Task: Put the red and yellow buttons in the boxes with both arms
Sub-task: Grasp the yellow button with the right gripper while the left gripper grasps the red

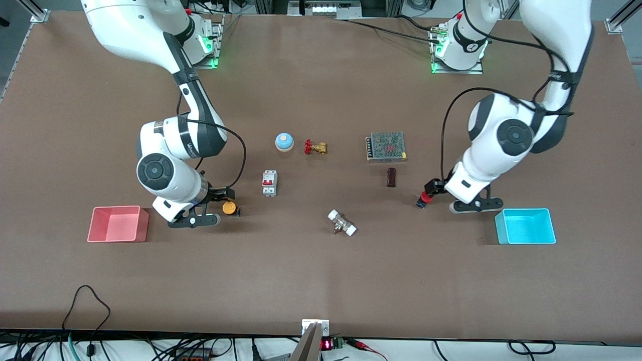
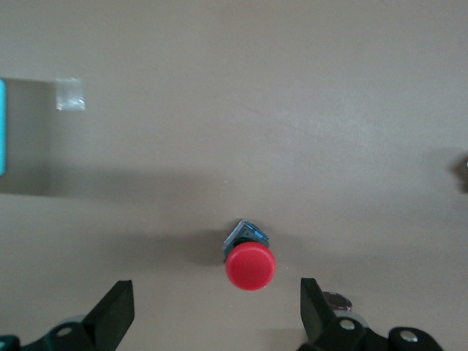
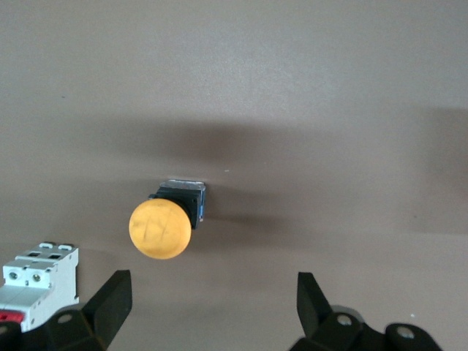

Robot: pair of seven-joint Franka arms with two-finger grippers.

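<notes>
The red button (image 1: 424, 199) lies on the table beside the cyan box (image 1: 524, 226), toward the table's middle. My left gripper (image 1: 433, 189) hovers over it, open. In the left wrist view the red cap (image 2: 250, 265) sits just ahead of the spread fingertips (image 2: 117, 313), untouched, and the cyan box's edge (image 2: 1, 128) shows. The yellow button (image 1: 229, 207) lies beside the pink box (image 1: 118, 224). My right gripper (image 1: 222, 196) is over it, open. In the right wrist view the yellow cap (image 3: 161, 228) lies ahead of the fingertips (image 3: 112, 303), untouched.
A white circuit breaker (image 1: 269, 183) stands close to the yellow button and shows in the right wrist view (image 3: 36, 281). A blue bell (image 1: 284, 142), a brass valve (image 1: 315, 147), a mesh-topped power supply (image 1: 385, 146), a dark block (image 1: 391, 177) and a white-ended fitting (image 1: 342, 222) lie mid-table.
</notes>
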